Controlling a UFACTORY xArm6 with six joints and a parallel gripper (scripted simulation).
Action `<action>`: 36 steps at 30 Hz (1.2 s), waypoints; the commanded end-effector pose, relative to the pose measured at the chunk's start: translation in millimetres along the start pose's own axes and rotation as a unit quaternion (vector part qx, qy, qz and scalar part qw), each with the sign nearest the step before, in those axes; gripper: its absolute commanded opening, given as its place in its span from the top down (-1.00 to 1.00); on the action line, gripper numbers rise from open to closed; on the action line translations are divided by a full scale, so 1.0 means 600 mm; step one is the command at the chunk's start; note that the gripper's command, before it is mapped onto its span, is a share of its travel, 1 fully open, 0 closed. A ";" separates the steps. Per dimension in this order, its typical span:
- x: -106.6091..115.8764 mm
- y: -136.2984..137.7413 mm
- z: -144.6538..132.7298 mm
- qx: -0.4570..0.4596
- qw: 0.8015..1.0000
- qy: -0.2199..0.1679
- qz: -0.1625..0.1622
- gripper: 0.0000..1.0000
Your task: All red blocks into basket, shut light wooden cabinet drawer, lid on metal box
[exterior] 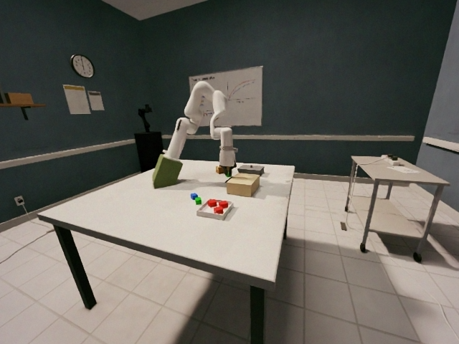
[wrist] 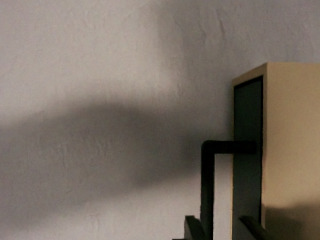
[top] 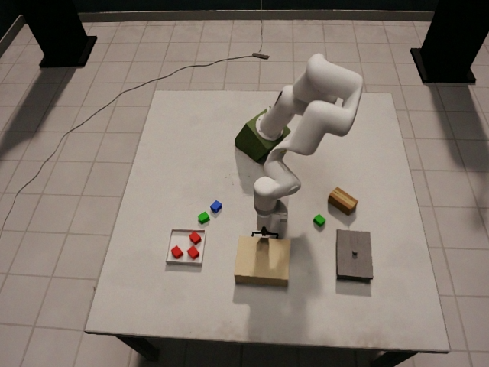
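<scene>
Three red blocks (top: 195,237) (top: 176,251) (top: 192,251) lie inside the white basket (top: 170,237) (exterior: 207,213) at the front left. The light wooden cabinet (top: 262,261) (exterior: 242,184) (wrist: 292,140) stands in the middle; its dark drawer front (wrist: 248,115) sits flush with the body. My gripper (top: 264,233) (exterior: 227,173) (wrist: 216,221) hangs at the cabinet's back face, its fingers slightly apart on either side of the black drawer handle (wrist: 229,147), not clamping it. The grey metal box (top: 354,254) (exterior: 250,169) stands to the right with its knobbed lid on.
A green block (top: 203,217) and a blue block (top: 215,206) lie behind the basket. Another green block (top: 318,219) and a striped wooden block (top: 342,199) lie behind the metal box. The arm's green base (top: 254,140) is at the back.
</scene>
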State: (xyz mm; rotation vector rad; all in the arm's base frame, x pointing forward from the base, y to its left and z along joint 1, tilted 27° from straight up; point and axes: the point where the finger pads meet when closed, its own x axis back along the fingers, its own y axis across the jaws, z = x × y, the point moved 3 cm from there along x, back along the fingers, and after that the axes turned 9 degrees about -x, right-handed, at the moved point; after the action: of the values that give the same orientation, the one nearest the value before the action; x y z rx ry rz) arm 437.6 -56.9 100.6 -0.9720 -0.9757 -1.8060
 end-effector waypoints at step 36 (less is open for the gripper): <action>0.155 -0.031 -0.005 0.000 1.000 0.000 -0.001 0.51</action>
State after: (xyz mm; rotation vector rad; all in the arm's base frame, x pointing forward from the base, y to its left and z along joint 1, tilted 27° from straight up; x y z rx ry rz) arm 409.1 -80.4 170.5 -0.9731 -0.9737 -1.8040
